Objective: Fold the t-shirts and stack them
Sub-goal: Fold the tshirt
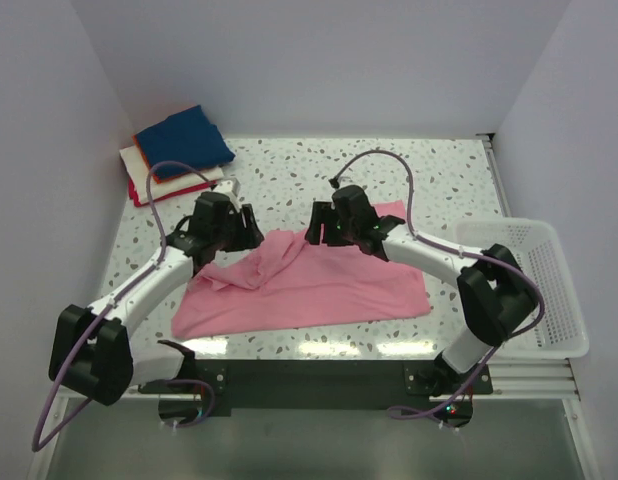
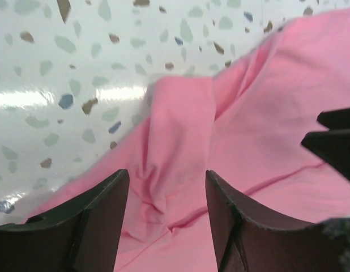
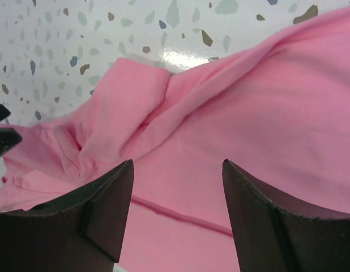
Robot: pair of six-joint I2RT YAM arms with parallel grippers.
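Pink t-shirt (image 1: 309,285) lies rumpled, mid-fold, just under my left gripper (image 2: 166,181) and right gripper (image 3: 178,170), both spread wide, holding nothing; next, I judge, pinch a hem to fold.

A rumpled pink t-shirt (image 1: 319,285) lies spread centrally; folded navy, orange, white and red shirts (image 1: 177,152) sit stacked far-left.
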